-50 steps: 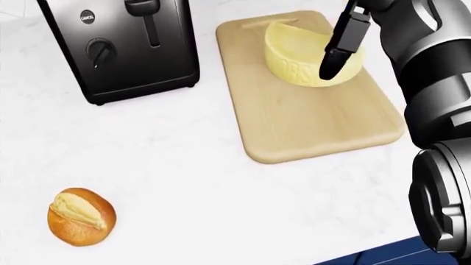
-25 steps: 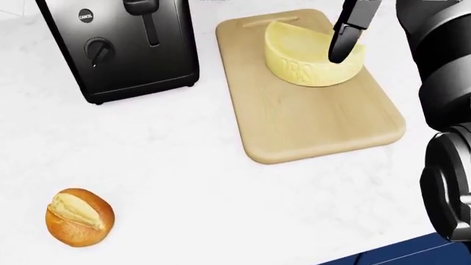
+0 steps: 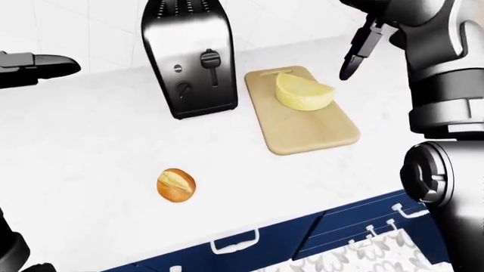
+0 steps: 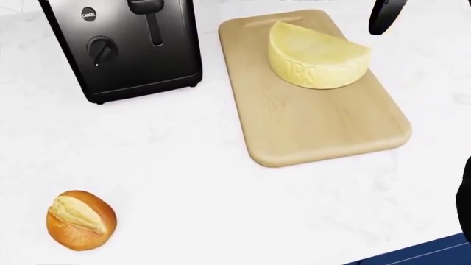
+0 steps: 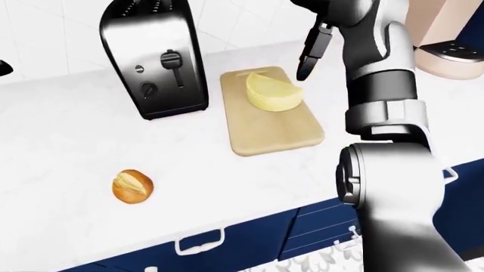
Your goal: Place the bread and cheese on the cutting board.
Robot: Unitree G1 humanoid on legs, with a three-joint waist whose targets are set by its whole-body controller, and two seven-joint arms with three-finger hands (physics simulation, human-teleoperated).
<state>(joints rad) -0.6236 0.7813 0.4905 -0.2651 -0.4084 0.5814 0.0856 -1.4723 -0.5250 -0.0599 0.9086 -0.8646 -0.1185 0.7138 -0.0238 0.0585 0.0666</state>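
the cheese wheel segment (image 4: 316,54) is lying on the upper part of the wooden cutting board (image 4: 324,127) in the upper right of the head view, with embossed letters running along its rind that are too faint to read. the bread roll (image 4: 81,220) is sitting on the white marble countertop (image 4: 184,182) in the lower left, well apart from the board. a black and chrome toaster (image 4: 121,47) is standing just left of the board, and its round button is showing the word "cancel" above a dial and a lever. the right hand (image 3: 357,51) is hanging above the counter at the upper right of the left-eye view, its fingers (image 3: 350,66) pointing down, clear of the cheese and gripping nothing. the left hand (image 3: 38,67) is poking in at the left edge, and whether its fingers are apart i cannot tell. navy drawers (image 3: 318,232) with white handles are showing below the counter.
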